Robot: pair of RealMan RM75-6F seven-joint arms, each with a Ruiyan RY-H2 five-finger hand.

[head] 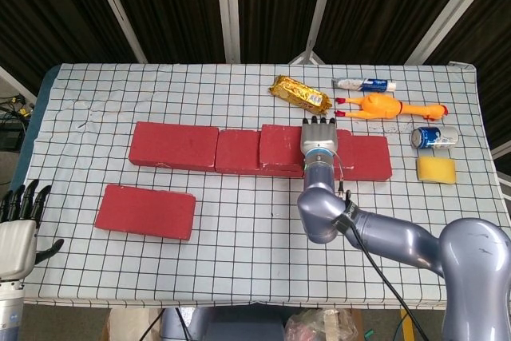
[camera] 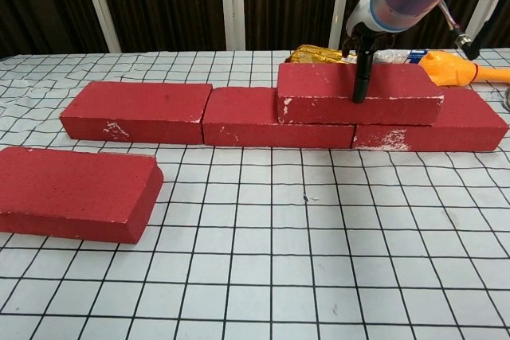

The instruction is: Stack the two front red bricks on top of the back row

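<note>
Three red bricks form the back row: left (head: 174, 146), middle (head: 238, 152) and right (head: 367, 157). A fourth red brick (camera: 319, 89) lies on top of that row, spanning the middle and right bricks. My right hand (head: 320, 137) is opening to let go of this upper brick, with the thumb (camera: 360, 69) down its front face and the fingers over its back edge. Another red brick (head: 145, 212) lies flat alone at the front left. My left hand (head: 20, 229) hangs off the table's front left corner, fingers spread, holding nothing.
Behind the row at the right are a gold snack pack (head: 299, 93), a toothpaste tube (head: 363, 84) and a rubber chicken (head: 387, 107). A blue can (head: 433, 136) and a yellow sponge (head: 436, 169) sit near the right edge.
</note>
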